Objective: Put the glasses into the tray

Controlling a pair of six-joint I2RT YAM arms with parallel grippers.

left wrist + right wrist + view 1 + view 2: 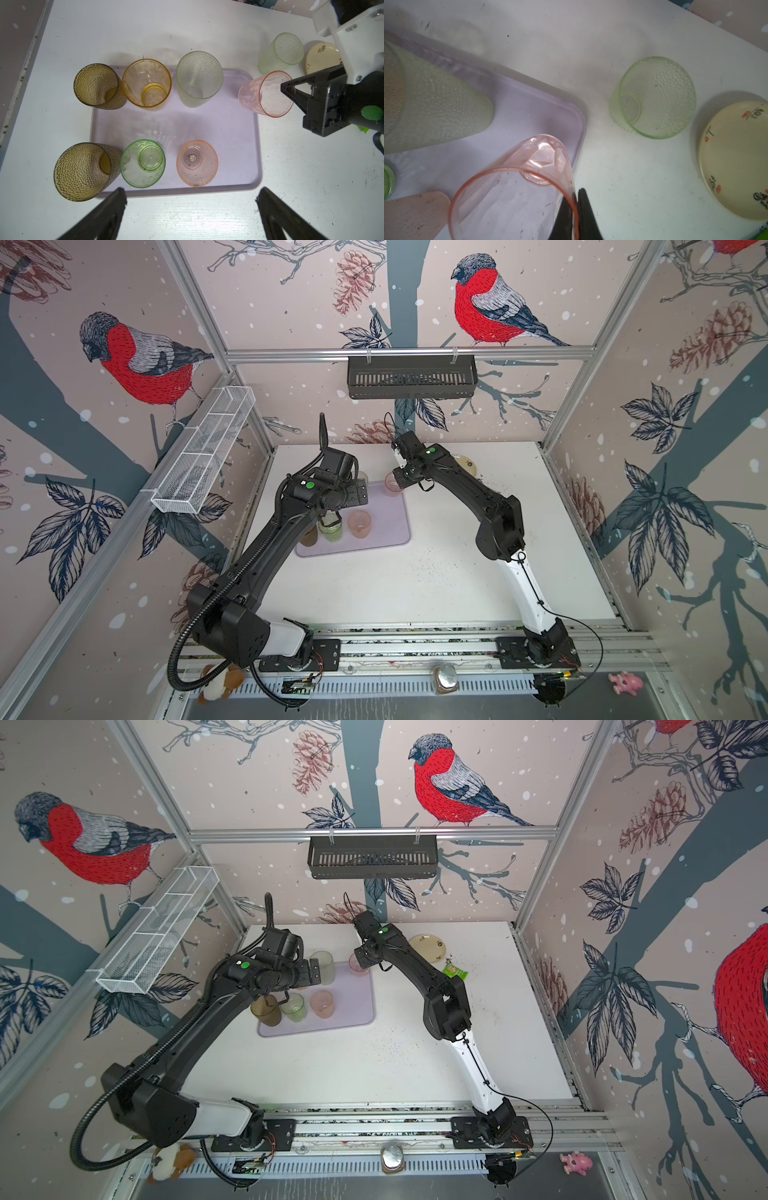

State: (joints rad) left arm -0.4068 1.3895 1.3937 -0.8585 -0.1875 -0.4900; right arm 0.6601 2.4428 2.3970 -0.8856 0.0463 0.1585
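Comparing the views, these differences are noted. In both top views the left arm covers part of the tray, so only some of the glasses can be made out there. The full set is shown in the left wrist view. Six glasses are stood on the tray in two rows of three:

- Brown glass A, the amber glass and the pale glass.
- Brown glass B, the green glass and the dotted pink glass.

The stray pale glass is shown only by the wrist views. It is stood mouth up on the worktop, off the tray, between the tray corner and the cream plate. A green packet just beside the plate is seen clearly in a top view.

The right tool is clamped on the rim of the faceted pink glass, with one finger inside the wall and one outside. The glass is held mouth up over the tray corner. Whether its base is set down cannot be told.

The left tool is spread wide with nothing gripped. It is raised over the long tray edge on the side of the green glass.

On the tray, the pale glass is the nearest to the held glass, and bare tray floor lies between the two rows. A black slotted basket and a white wire basket are hung on the walls, well apart from the worktop.
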